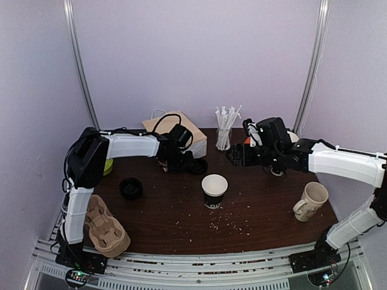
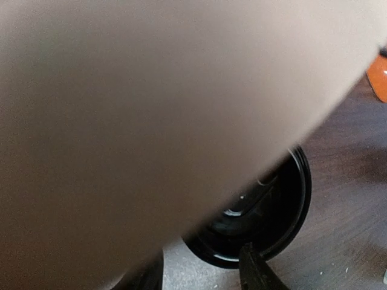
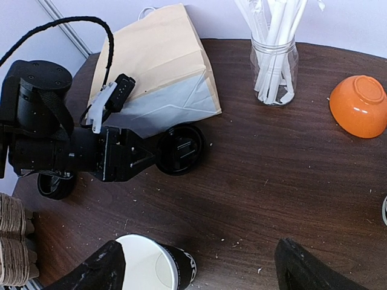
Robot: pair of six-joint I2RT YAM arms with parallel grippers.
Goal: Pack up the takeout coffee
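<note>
1. Right fingers (image 3: 97,272): spread wide, gripping nothing, above the bench (image 3: 290,181).
2. Left fingers (image 2: 257,273): at the rim of a black lid (image 3: 179,148) that lies flat. Cannot tell whether they pinch it, since the paper bag (image 3: 157,66) blocks most of the left wrist view.
3. Takeout coffee cup (image 1: 214,190): upright, lidless, mid-bench. From above it sits at 5 o'clock of the lid and 7 o'clock of the right fingers, touched by neither.
4. Cream mug (image 1: 309,200): 3 o'clock of the cup, well apart.
</note>
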